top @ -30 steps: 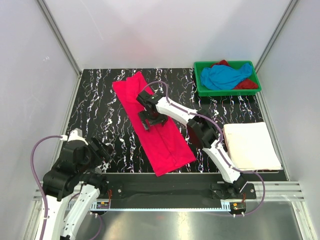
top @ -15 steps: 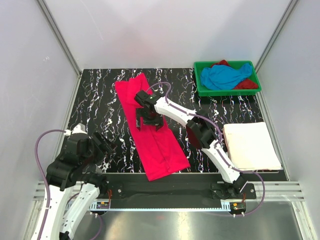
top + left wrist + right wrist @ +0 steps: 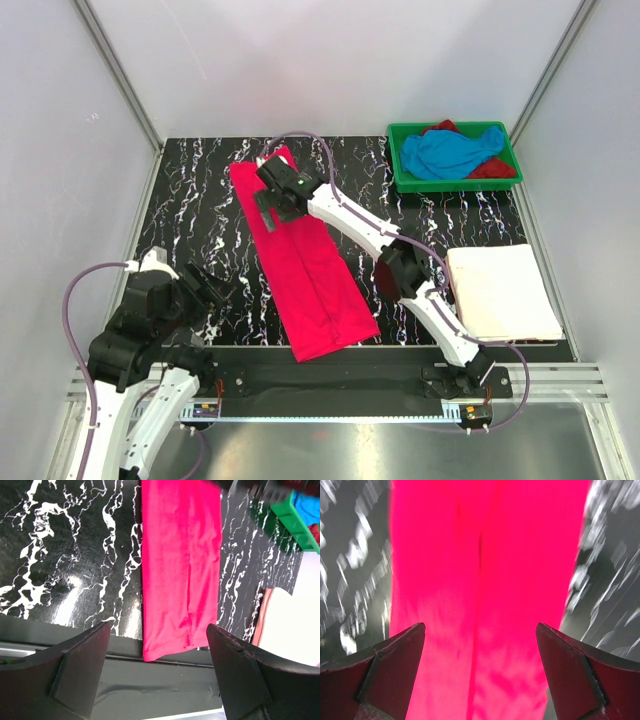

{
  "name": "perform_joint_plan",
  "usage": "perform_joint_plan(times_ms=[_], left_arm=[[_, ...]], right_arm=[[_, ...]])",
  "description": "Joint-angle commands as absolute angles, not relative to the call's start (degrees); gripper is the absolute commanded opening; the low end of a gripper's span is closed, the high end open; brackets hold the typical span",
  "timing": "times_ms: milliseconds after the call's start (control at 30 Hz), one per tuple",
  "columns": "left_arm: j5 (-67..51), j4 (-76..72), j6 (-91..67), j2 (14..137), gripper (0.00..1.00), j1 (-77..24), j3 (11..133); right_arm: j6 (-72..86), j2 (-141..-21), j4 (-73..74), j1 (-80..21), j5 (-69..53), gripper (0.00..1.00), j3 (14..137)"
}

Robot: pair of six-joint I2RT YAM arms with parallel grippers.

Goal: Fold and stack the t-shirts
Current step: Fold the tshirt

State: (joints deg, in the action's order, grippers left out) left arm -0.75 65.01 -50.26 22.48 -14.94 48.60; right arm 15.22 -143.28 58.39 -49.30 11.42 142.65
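right hand (image 3: 272, 205) wide open, empty, above far end of hot pink t-shirt (image 3: 318, 285); left hand (image 3: 158, 627) open, empty. cloth limp, light, seemingly doubled; pinch end corners.

I see the pink shirt (image 3: 310, 285) as soft matt cloth, smooth, with one faint centre crease. Table (image 3: 190, 200): black with white veins, glossy, glare in left wrist view. Tray (image 3: 457, 184): green plastic, slight sheen. Blue shirt (image 3: 450, 152), white shirt (image 3: 500, 290): matt cloth. Rail (image 3: 555, 380): bare metal.

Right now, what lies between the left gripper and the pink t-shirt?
Only bare table separates the left gripper from the pink t-shirt, clearest in the top view.
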Motion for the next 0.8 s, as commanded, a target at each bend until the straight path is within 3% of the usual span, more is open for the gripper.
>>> perform_joint_plan(times_ms=[0, 133, 233, 533, 767], left_arm=[[-2.3, 61.5, -49.7, 22.1, 0.83, -14.9, 49.3], [-1.6, 62.9, -48.9, 21.2, 0.83, -14.9, 49.9], [-1.7, 63.9, -49.3, 19.2, 0.84, -14.9, 49.8], [-1.2, 67.2, -51.2, 16.3, 0.84, -14.9, 51.1], [-3.1, 65.1, -50.1, 19.8, 0.84, -14.9, 51.3]], right_arm=[[0.8, -148.9, 52.1, -49.1, 17.3, 1.0, 151.0], [-2.7, -149.6, 39.9, -49.1, 14.0, 0.98, 146.3], [-4.5, -151.8, 37.1, -49.0, 13.5, 0.91, 147.1], [-4.8, -156.2, 40.1, -47.9, 9.3, 0.87, 150.1], [1.6, -157.4, 48.1, -43.5, 14.4, 0.88, 150.0]])
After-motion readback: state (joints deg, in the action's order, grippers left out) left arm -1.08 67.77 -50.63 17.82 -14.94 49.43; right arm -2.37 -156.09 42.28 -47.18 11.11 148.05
